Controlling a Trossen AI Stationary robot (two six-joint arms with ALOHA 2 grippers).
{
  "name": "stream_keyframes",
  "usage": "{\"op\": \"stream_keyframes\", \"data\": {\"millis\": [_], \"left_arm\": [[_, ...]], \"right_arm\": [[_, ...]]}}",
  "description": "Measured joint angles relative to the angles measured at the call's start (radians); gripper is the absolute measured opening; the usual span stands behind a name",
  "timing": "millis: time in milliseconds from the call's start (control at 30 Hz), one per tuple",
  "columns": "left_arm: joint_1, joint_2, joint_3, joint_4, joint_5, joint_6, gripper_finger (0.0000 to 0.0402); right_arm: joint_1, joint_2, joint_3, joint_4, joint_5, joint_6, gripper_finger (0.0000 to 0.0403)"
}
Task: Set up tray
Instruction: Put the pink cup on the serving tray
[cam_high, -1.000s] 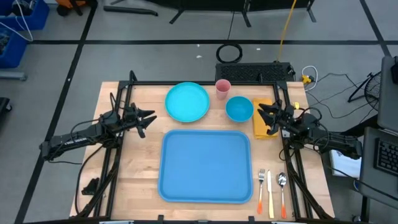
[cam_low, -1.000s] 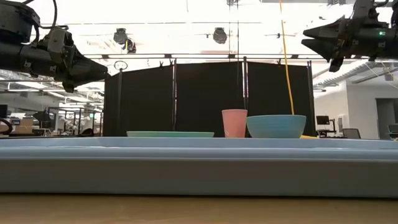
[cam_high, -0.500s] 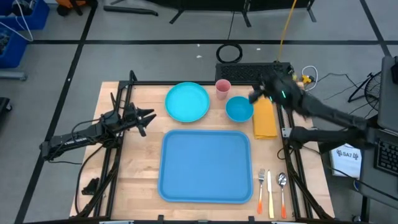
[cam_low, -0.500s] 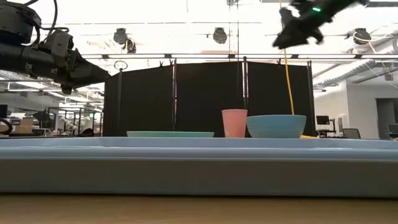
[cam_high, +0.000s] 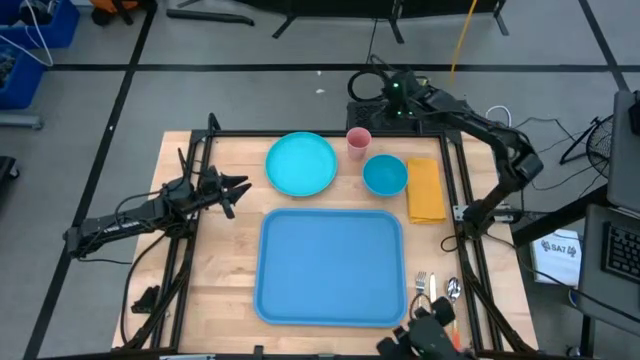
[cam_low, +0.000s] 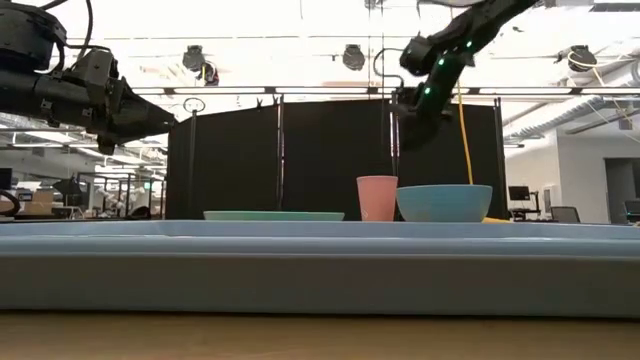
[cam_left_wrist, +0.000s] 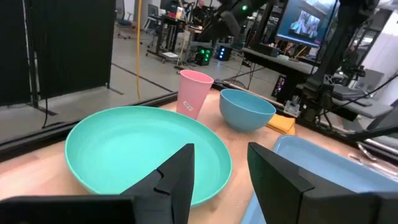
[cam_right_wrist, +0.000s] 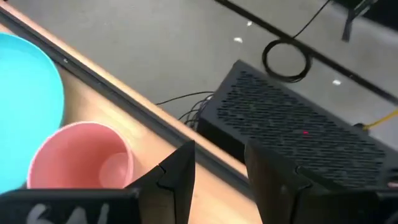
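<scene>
The tray (cam_high: 331, 266) lies flat on the bench (cam_high: 225, 250), near its front edge, with nothing on it. The left gripper (cam_high: 237, 192) hangs over the bench left of the plate (cam_high: 301, 164) — its fingers (cam_left_wrist: 177, 174) are apart and hold nothing. The right gripper (cam_high: 385, 97) is raised beyond the far edge, near the pink cup (cam_high: 359, 142) — fingers (cam_right_wrist: 177, 171) also apart, empty.
</scene>
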Motion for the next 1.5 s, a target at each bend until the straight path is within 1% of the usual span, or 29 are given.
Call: {"op": "stream_keyframes", "data": {"millis": [167, 467, 800, 1133, 1500], "left_arm": [[0.000, 0.000, 0.000, 0.000, 0.000, 0.004, 0.0152], [0.000, 0.000, 0.000, -0.002, 0.000, 0.005, 0.0152], [0.000, 0.000, 0.000, -0.002, 0.001, 0.003, 0.0152], [0.000, 0.000, 0.000, -0.002, 0.001, 0.003, 0.0152], [0.000, 0.000, -0.001, -0.002, 0.001, 0.003, 0.0152]], "right_arm": [[0.043, 0.056, 0.001, 0.008, 0.003, -0.003, 0.0130], [0.105, 0.057, 0.000, 0.016, 0.003, -0.001, 0.0130], [0.106, 0.057, -0.095, 0.071, 0.003, 0.021, 0.0130], [0.111, 0.056, -0.150, 0.129, 0.000, 0.050, 0.0130], [0.132, 0.056, -0.163, 0.148, -0.003, 0.053, 0.0130]]}}
